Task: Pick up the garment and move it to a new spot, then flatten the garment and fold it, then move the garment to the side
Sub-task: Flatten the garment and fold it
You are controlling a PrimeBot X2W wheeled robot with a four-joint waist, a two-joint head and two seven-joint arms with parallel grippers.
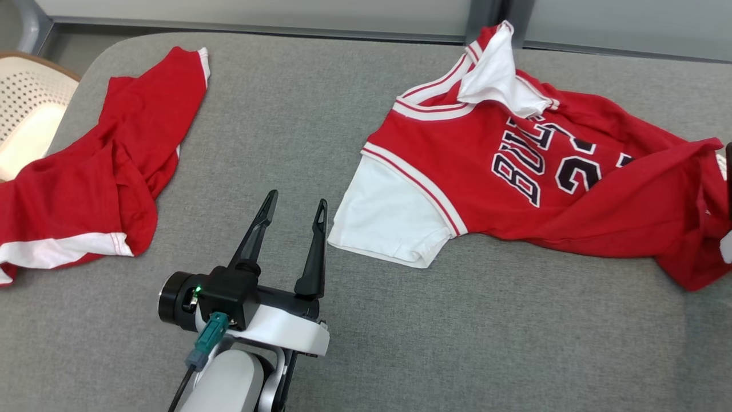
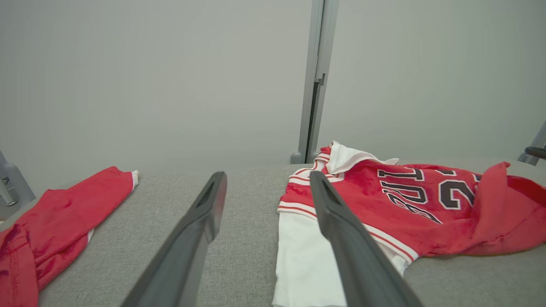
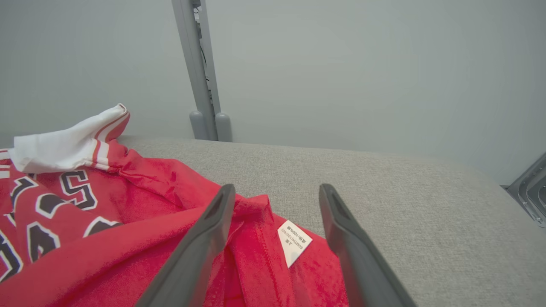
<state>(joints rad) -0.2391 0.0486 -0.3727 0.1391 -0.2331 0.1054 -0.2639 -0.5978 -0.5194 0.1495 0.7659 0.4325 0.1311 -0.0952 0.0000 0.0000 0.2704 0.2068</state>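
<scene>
The garment [image 1: 514, 171] is a red jersey with white sleeves and dark lettering, lying rumpled on the right half of the grey table, its hem bunched up at the far right. My left gripper [image 1: 297, 199] is open just left of the white sleeve, touching nothing. The left wrist view has the left gripper [image 2: 268, 175] with the jersey [image 2: 405, 200] beyond its right finger. My right gripper [image 3: 277, 188] is open over the jersey's [image 3: 106, 221] bunched red hem, with a white label [image 3: 294, 243] lying between its fingers. No cloth is pinched.
A second red garment [image 1: 97, 166] with white trim lies crumpled at the table's left side and shows in the left wrist view [image 2: 55, 221]. A pale perforated basket [image 1: 28, 109] stands beyond the left edge. Bare grey table [image 1: 457, 343] runs along the front.
</scene>
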